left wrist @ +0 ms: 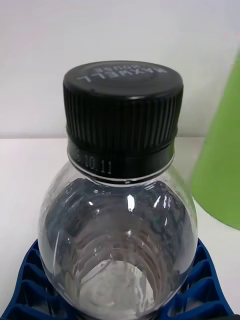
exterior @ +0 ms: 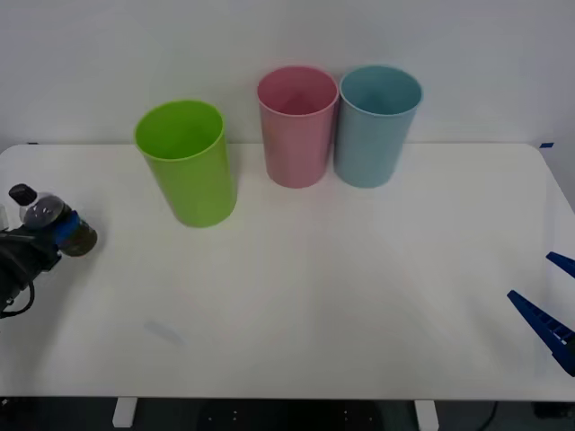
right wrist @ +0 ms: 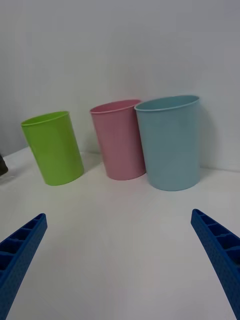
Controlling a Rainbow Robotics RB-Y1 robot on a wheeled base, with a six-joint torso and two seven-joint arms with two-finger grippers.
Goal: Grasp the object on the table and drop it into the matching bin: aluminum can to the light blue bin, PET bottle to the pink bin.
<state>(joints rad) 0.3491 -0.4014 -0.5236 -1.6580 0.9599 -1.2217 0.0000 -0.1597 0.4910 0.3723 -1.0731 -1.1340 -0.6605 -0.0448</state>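
- Left gripper at far left edge of table, well above the surface, closed on the PET bottle.
- In left wrist view, blue ribbed fingers hugging both sides of the clear bottle; black cap on tight, w/ raised letters on top.
- In front view, bottle held between the blue pads, dark end to the right, cap end to the left.
- Lime green bin nearest the bottle, a bit right and farther back.
- Pink bin at far middle of table, upright, open top.
- Light blue bin just right of pink one, sides touching or almost; can't tell which.
- Right gripper at near right edge of table, wide open, nothing in it.
- In right wrist view, two blue fingers well apart, bare table between, all 3 bins far ahead.
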